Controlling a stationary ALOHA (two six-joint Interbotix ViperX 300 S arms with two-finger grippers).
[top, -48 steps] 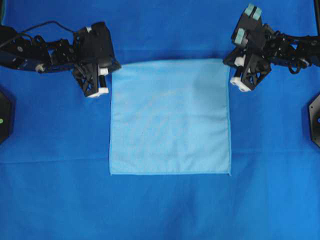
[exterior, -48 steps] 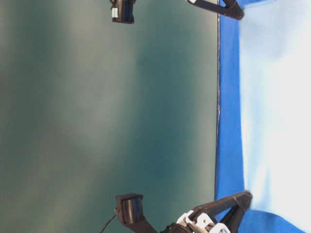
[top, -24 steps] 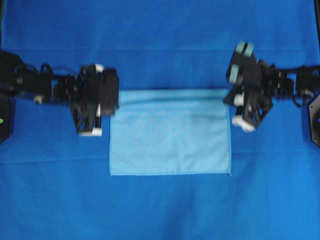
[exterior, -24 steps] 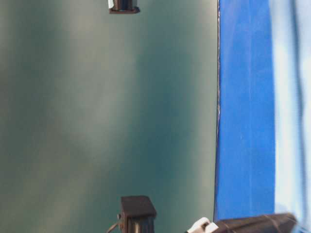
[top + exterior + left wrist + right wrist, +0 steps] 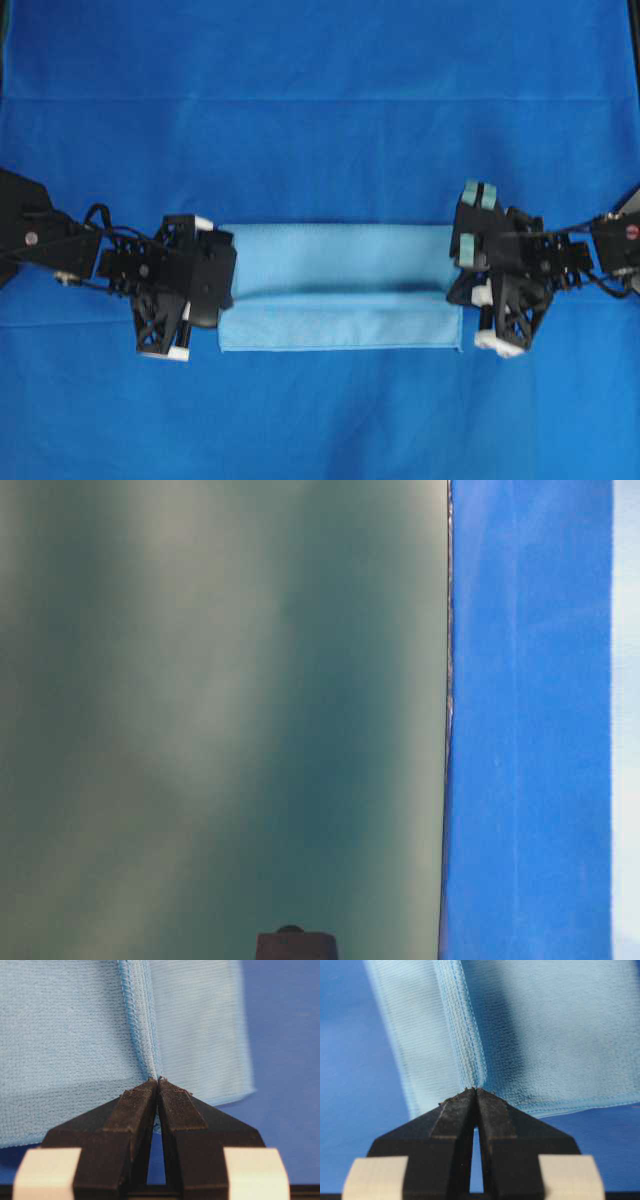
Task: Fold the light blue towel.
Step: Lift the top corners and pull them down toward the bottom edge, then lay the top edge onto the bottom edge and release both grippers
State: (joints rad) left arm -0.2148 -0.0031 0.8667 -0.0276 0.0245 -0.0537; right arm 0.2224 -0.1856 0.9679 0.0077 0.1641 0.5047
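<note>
1. Deep blue sheet (image 5: 320, 90): covers the whole surface, flat, with faint straight creases running across it.

2. Light blue towel (image 5: 340, 260): lies mid-surface between my two arms. A second ago it was a full open square; now its far edge has been carried toward the near edge, so the overhead view shows a wide band draped over a narrower strip of the lower layer (image 5: 340, 333). A shadow line runs between the two layers, so I judge the upper layer is raised, not yet laid down.

3. Left hand (image 5: 158, 1082): closed on the towel's hemmed corner, both tips pressed together with the stitched hem (image 5: 140, 1020) running straight up out of the pinch. In the overhead view it sits at the towel's left end (image 5: 200, 290).

4. Right hand (image 5: 476, 1091): closed likewise on the opposite corner hem, cloth fanning out either side of the tips. Overhead, it sits at the towel's right end (image 5: 490, 285).

5. Table-level view: shows only the sheet, a sliver of pale cloth at the frame edge, a small dark fixture poking up at the bottom, and a blank green backdrop (image 5: 220, 700).

6. Status, by my judgement: first half-fold mostly travelled. The carried edge stands short of the near hem; it must meet that hem evenly before I let go.
</note>
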